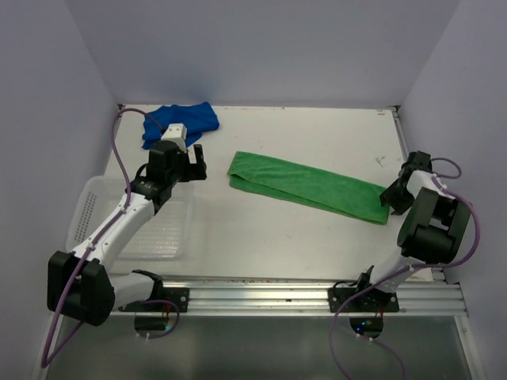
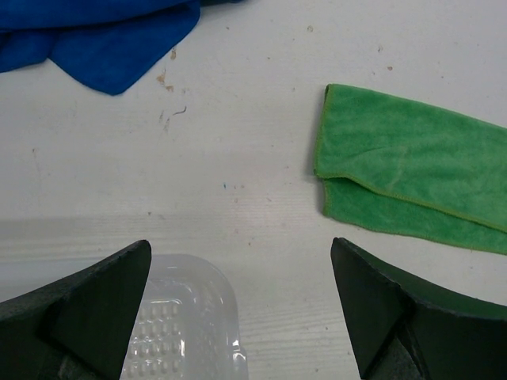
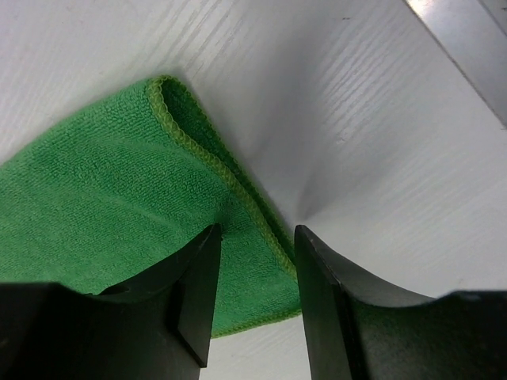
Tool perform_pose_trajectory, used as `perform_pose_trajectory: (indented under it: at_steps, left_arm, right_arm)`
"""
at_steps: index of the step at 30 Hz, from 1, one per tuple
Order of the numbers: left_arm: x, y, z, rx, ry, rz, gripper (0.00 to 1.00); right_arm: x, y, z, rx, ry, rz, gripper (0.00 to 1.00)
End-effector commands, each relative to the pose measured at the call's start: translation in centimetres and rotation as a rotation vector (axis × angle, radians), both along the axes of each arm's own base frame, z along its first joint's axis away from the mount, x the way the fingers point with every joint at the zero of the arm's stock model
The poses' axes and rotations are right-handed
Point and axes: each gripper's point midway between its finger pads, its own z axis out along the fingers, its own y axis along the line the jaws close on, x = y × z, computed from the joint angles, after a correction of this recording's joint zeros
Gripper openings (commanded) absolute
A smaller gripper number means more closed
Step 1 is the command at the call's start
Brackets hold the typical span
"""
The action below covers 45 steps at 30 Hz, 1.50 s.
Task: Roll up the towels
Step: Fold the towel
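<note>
The bright green towel (image 1: 309, 186) lies folded in a long strip across the middle of the table. The royal blue towel (image 1: 181, 121) lies crumpled at the back left. My left gripper (image 1: 198, 162) is open and empty, held above the table between the two towels; its wrist view shows the blue towel (image 2: 103, 32) at top left and the green towel's left end (image 2: 412, 174) at right. My right gripper (image 1: 394, 198) is at the strip's right end. Its jaws (image 3: 257, 231) stand partly open, straddling the green towel's hemmed edge (image 3: 95, 198), not pinching it.
A white perforated plastic basket (image 1: 91, 202) stands at the left, under my left arm; its corner shows in the left wrist view (image 2: 182, 317). A metal rail (image 1: 301, 289) runs along the near edge. Walls close in the table on three sides.
</note>
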Motion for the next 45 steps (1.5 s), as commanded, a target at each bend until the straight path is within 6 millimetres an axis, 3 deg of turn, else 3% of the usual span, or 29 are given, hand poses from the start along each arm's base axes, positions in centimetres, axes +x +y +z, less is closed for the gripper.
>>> perform_pose_trajectory:
  at_steps: [1, 9, 17, 26, 40, 45]
  left_arm:
    - [0.7, -0.7, 2.0, -0.025, -0.050, -0.016, 1.00]
    - [0.7, -1.0, 2.0, -0.029, -0.047, -0.026, 1.00]
    - [0.7, -1.1, 2.2, -0.034, -0.052, -0.032, 1.00]
    - [0.7, -1.3, 1.1, -0.025, -0.024, -0.039, 1.00]
    - [1.0, 0.6, 0.8, 0.056, -0.033, 0.042, 1.00]
    - [1.1, 0.8, 0.3, 0.069, -0.023, 0.051, 1.00]
  right_arm:
    - [1.1, 0.3, -1.2, 0.030, -0.042, 0.000, 0.46]
    - [0.8, -0.1, -3.0, 0.015, -0.016, -0.001, 0.47]
    - [0.6, 0.3, -3.5, 0.040, -0.015, 0.008, 0.22]
    - [0.5, -0.4, -1.2, -0.006, -0.014, 0.009, 0.01]
    - [1.2, -1.8, 3.7, -0.096, -0.088, -0.006, 0.00]
    - [1.3, -1.8, 3.9, -0.096, -0.091, -0.009, 0.00]
